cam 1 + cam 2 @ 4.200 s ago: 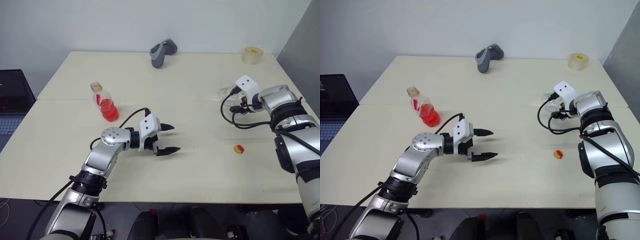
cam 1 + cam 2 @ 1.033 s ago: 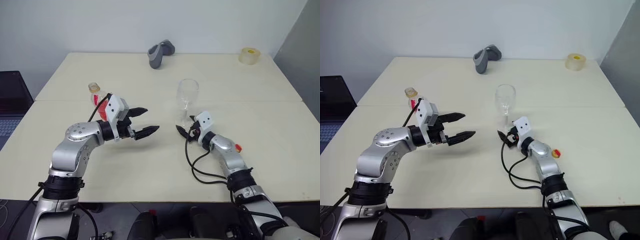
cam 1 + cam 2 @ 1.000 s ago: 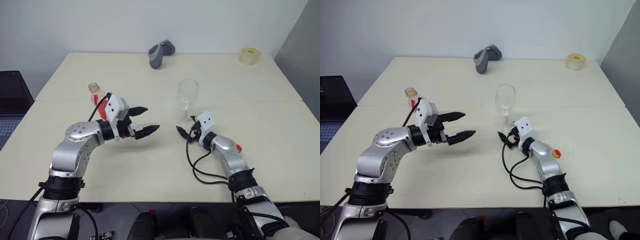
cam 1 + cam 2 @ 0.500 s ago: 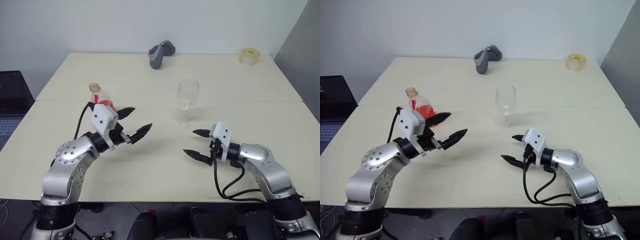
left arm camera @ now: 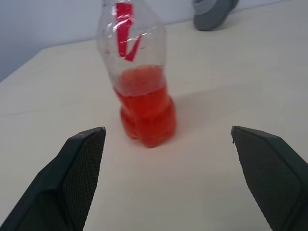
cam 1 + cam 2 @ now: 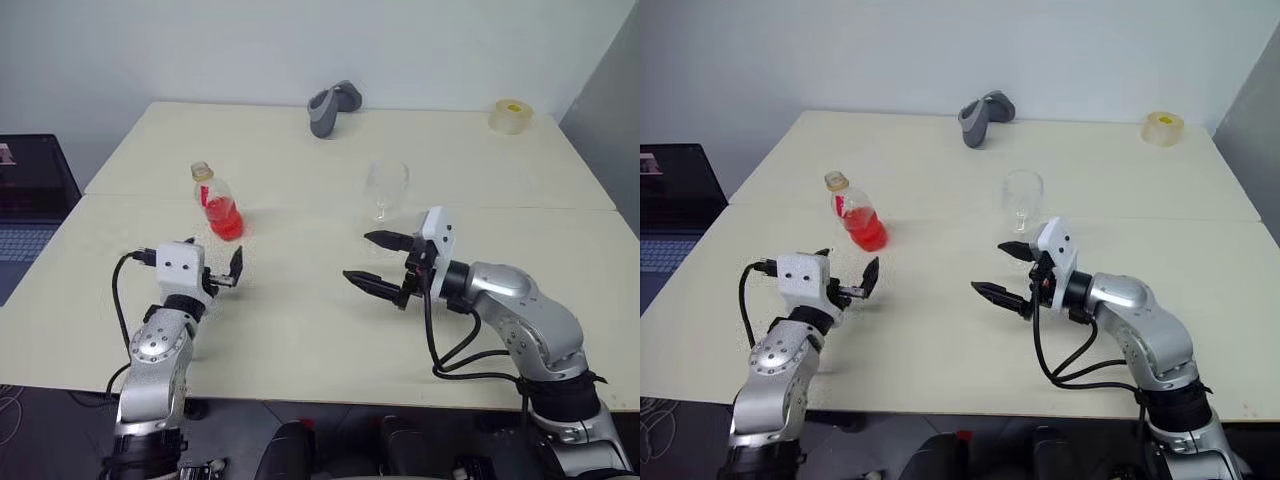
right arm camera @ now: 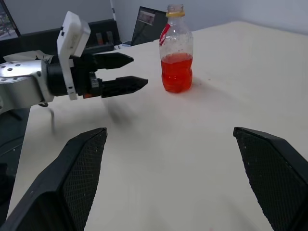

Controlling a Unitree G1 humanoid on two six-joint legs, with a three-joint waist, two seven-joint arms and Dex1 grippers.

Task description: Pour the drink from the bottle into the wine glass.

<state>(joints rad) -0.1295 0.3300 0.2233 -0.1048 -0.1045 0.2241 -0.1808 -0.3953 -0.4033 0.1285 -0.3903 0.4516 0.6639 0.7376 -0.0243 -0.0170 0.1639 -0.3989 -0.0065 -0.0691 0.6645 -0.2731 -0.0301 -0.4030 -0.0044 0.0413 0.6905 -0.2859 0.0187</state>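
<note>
Left gripper (image 6: 232, 272) spread wide, level, aimed at small clear plastic bottle (image 6: 218, 203) of red-pink drink (image 5: 144, 113) standing just ahead; best closed on the body below the label. Clear stemmed wine glass (image 6: 386, 187) upright mid-table. Right gripper (image 6: 382, 264) also agape, empty, just before it. Bare cream table (image 6: 300, 330) between; edges well apart.

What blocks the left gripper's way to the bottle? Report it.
Nothing visible. The left gripper is open and aimed at the bottle, which stands upright between the lines of its fingers, a stretch of bare table ahead of it. The glass stands well off to the right.
</note>
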